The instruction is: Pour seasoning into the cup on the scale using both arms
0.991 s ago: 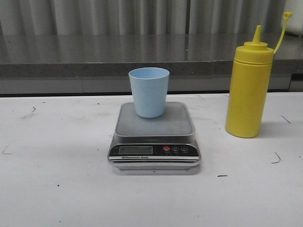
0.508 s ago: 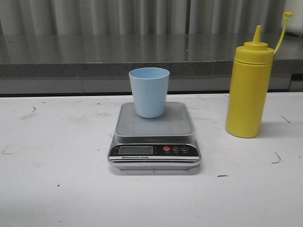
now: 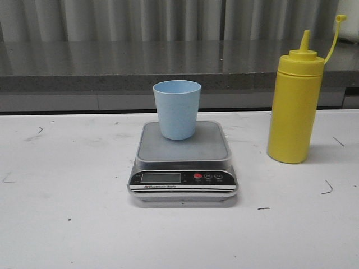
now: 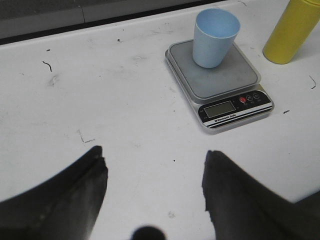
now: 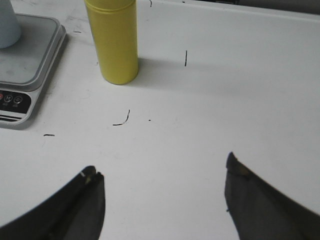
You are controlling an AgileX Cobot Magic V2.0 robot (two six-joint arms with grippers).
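Observation:
A light blue cup [image 3: 176, 109] stands upright on the silver scale [image 3: 183, 162] in the middle of the white table. The tall yellow seasoning bottle [image 3: 295, 103] stands to the right of the scale, its cap hanging off a thin strap. Neither gripper shows in the front view. In the left wrist view my left gripper [image 4: 153, 157] is open and empty over bare table, well short of the scale [image 4: 220, 80] and cup [image 4: 215, 37]. In the right wrist view my right gripper [image 5: 162, 167] is open and empty, with the bottle [image 5: 115, 42] some way ahead.
A grey ledge [image 3: 168, 67] and a curtain run along the back of the table. Small dark marks dot the white table top [image 3: 67, 185]. The scale's display and buttons face the front.

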